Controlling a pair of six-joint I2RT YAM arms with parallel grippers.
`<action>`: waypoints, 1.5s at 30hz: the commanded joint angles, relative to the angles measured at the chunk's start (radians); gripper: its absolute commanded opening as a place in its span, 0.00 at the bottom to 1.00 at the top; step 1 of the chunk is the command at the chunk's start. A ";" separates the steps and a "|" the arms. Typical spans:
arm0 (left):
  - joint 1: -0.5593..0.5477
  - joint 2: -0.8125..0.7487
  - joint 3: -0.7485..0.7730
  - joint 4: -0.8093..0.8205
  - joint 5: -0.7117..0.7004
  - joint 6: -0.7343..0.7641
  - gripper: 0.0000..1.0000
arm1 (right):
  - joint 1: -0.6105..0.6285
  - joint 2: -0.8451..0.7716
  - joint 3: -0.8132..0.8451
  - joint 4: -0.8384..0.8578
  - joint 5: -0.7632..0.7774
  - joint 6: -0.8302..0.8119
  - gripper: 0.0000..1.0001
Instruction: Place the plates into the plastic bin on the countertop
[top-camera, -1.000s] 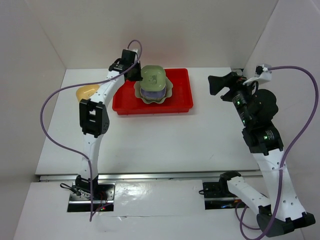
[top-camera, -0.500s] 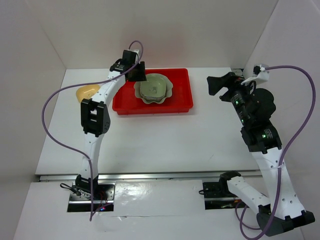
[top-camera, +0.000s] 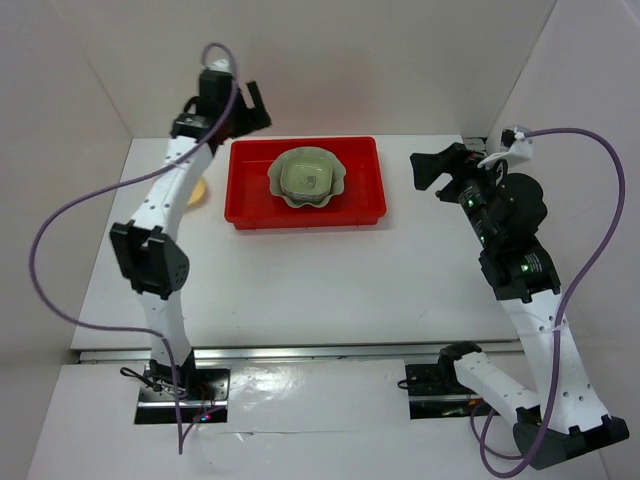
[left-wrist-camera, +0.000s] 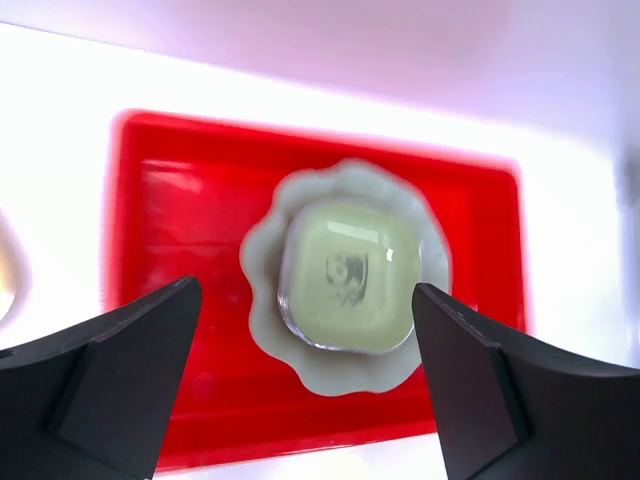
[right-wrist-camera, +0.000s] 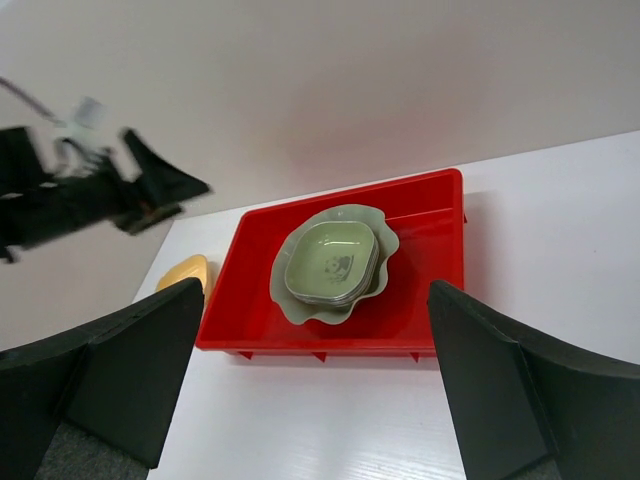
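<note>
Status on the plate job from my remote seat: left gripper (left-wrist-camera: 305, 287) is spread wide, hanging high above the red plastic bin (top-camera: 358, 214). Through its wrist cam the bin sits right below it. Framed in the gap between the two fingers is the big pale-green scalloped dish (left-wrist-camera: 262, 300), with a small light-green square dish (left-wrist-camera: 350, 275) sitting in it, little print in its middle. The right wrist cam shows a few more dish edges stacked under that green one, but I can't tell their colours

Right gripper (top-camera: 416, 172) is wide open too, held up off the countertop (top-camera: 320, 280) and pointing toward the bin, which lies ahead of it and well apart. One yellow dish (right-wrist-camera: 183, 275) lies on the white top outside the bin, near its short wall on the side far from the right gripper. For the left gripper it's off to the left, and that arm partly hides it in the overhead view
</note>
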 joint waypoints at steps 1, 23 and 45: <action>0.172 -0.154 -0.055 -0.059 -0.088 -0.200 1.00 | 0.006 -0.005 -0.003 0.014 -0.014 -0.002 1.00; 0.619 0.042 -0.243 -0.039 0.001 -0.249 0.98 | 0.006 0.032 -0.066 0.014 -0.054 -0.062 1.00; 0.619 0.246 -0.232 -0.043 -0.086 -0.257 0.61 | 0.006 0.029 -0.065 0.023 -0.054 -0.073 1.00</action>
